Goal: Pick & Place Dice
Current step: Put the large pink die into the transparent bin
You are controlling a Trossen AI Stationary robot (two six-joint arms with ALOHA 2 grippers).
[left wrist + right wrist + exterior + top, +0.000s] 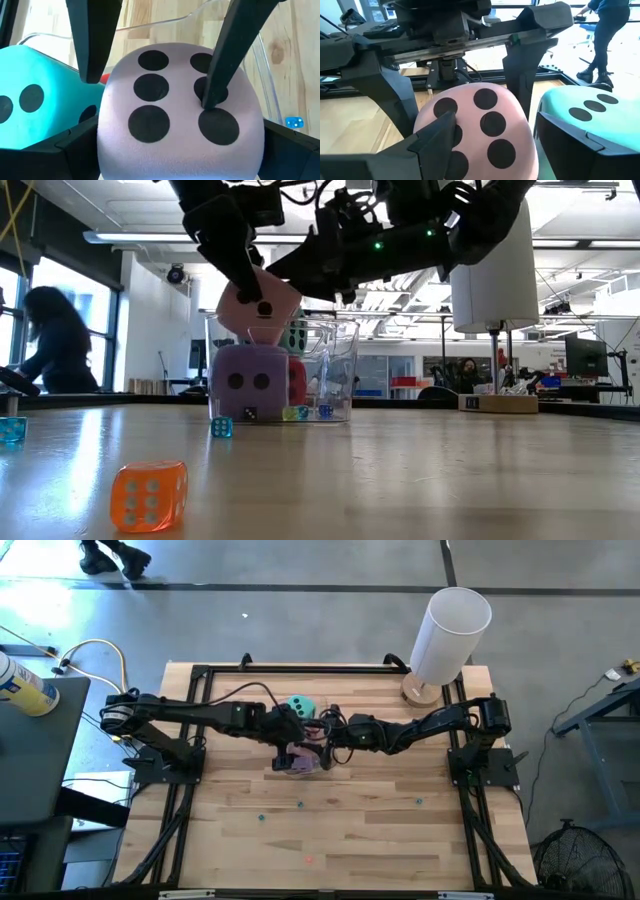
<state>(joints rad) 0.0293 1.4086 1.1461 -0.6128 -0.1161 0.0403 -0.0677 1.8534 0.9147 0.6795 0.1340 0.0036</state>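
Observation:
The pink die (258, 305) hangs tilted in the mouth of a clear container (335, 370), directly over the purple die (250, 380). The red die (297, 380) sits beside the purple one inside the container. The teal die (302, 705) rests on the red die inside the container and also shows in the left wrist view (35, 100). My left gripper (291, 747) is shut on the pink die. My right gripper (326, 742) is open at the same die, coming from the right. My left gripper pinches the pink die by two opposite side faces (107, 145), its fingers (400, 105) coming from above and pointing down. The die is tilted, with its lower corner (262, 338) inside the container's rim. I cannot tell whether that corner touches the purple die. My right gripper is open. One fingertip (214, 97) lies against the pink die's six-pip face (150, 120). The other finger (92, 45) stands off that face's edge, between the pink and teal dice, and touches nothing that I can see.
Small dice lie on the near table: an orange one (148, 495), a teal one (221, 427) and a blue one (12, 430). More tiny dice lie in the container's bottom (300, 412). A white cylinder on a wooden base (447, 635) stands at the far right corner. A person (55, 340) is in the room behind.

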